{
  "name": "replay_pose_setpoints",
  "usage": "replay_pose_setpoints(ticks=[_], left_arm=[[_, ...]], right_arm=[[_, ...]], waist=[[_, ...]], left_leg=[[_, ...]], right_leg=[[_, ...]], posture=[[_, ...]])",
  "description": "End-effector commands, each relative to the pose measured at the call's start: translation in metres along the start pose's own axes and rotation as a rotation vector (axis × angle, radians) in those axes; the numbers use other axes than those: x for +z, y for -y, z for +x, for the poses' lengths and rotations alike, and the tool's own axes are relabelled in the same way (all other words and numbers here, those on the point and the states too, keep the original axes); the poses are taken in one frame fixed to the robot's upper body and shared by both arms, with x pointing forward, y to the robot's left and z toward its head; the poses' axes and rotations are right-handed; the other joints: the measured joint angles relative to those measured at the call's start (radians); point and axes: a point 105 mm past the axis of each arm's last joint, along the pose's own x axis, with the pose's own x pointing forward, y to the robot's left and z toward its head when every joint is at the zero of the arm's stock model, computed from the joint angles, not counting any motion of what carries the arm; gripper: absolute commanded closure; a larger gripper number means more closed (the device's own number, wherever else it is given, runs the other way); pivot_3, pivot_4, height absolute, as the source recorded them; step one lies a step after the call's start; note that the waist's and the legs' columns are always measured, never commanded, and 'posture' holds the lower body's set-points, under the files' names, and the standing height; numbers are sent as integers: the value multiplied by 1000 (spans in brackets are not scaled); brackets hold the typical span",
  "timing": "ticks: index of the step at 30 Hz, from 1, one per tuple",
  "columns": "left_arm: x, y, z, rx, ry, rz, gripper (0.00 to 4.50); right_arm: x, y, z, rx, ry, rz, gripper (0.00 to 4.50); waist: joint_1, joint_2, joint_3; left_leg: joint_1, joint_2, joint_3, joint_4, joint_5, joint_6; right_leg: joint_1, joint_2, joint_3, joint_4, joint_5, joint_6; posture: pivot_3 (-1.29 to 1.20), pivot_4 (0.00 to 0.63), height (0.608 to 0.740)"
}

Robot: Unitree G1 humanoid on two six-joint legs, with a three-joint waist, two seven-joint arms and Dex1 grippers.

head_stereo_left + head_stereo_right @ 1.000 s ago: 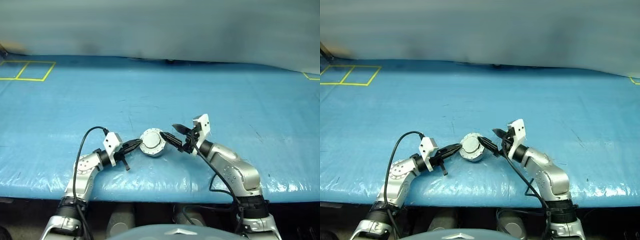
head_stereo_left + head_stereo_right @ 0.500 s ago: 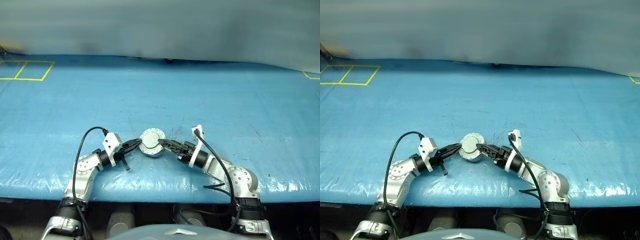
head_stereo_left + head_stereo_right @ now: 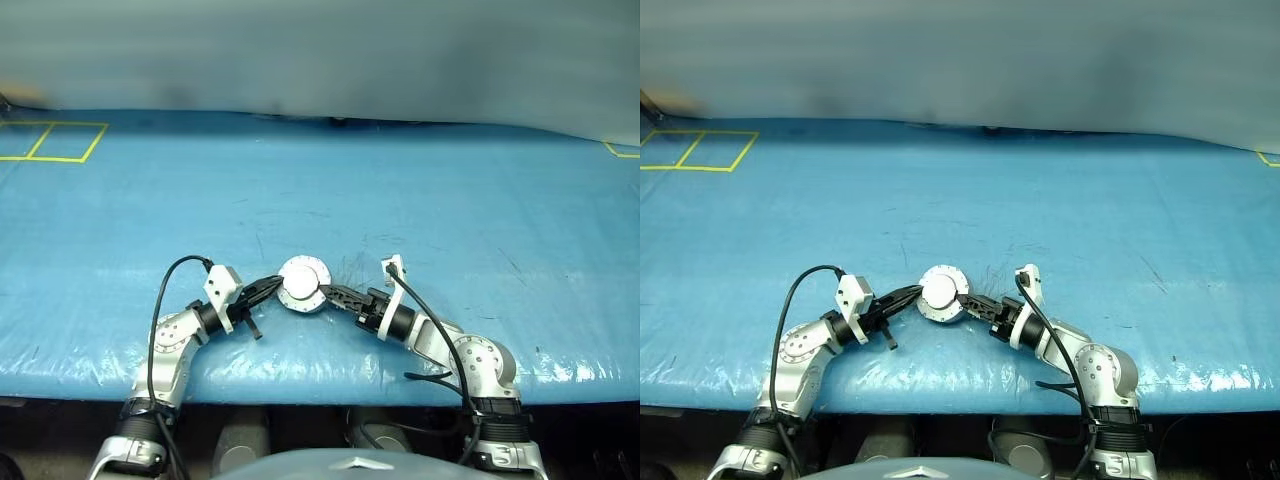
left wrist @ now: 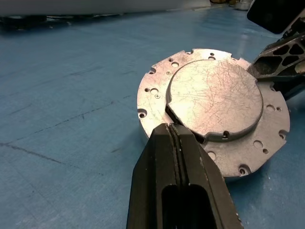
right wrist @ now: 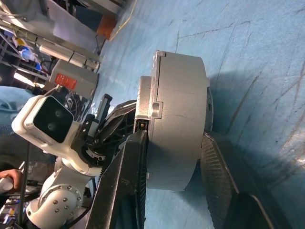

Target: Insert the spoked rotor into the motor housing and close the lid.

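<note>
Blue tarp bears the housing, lid on, lower centre. Left gripper shut against it; right gripper narrowing around it. Next: squeeze it briefly, then let go.

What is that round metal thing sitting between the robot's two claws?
The closed motor housing, lid up, lies between the left gripper and right gripper, as the head views show.
</note>
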Motion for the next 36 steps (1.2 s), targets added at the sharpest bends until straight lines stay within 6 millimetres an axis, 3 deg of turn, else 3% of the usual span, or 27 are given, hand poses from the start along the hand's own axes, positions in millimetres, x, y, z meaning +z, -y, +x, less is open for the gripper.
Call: replay_pose_setpoints(ticks=[1, 7, 9, 16, 21, 22, 36], left_arm=[[8, -7, -2, 60, 72, -208, 4500], [5, -3, -6, 55, 62, -369, 4500], [17, -13, -5, 119, 185, -421, 4125], [35, -11, 2, 73, 329, -610, 1886], [46, 3, 5, -92, 387, -851, 175], [48, 5, 5, -125, 392, -889, 30], [48, 18, 14, -245, 353, -1036, 30]], right_arm=[[13, -5, 1, 25, 69, 10, 3274], [35, -14, -2, 90, 207, 59, 3274], [44, -26, -4, 154, 255, 38, 3274], [57, -38, -8, 234, 310, 18, 3274], [60, -49, -6, 282, 321, 37, 3274], [60, -51, -5, 294, 321, 42, 3274], [35, -73, 5, 385, 181, 61, 3274]], waist=[[-2, 0, 0], [-9, 1, 1], [-8, 1, 2], [-11, 1, 3], [-14, 1, 5], [-15, 1, 5], [-14, 1, 5]], left_leg=[[0, 0, 0, 0, 0, 0], [-7, 0, -1, 0, 0, 0], [-8, 0, -1, 0, 0, 0], [-8, 0, -2, 0, 0, 0], [-8, 0, -2, 0, 0, 0], [-8, 0, -2, 0, 0, 0], [-8, 0, -2, 0, 0, 0]], right_leg=[[0, 0, 0, 0, 0, 0], [-6, 1, -1, 0, 1, 1], [-6, 1, -1, -1, 1, 3], [-7, 1, -1, 0, 1, 3], [-7, 1, -1, 0, 1, 3], [-7, 1, -1, 0, 1, 3], [-7, 1, -1, -1, 1, 2]], posture=[[0, 150, 740], [0, 150, 740], [0, 150, 740], [0, 150, 740], [0, 150, 740], [0, 150, 740], [0, 150, 740]])
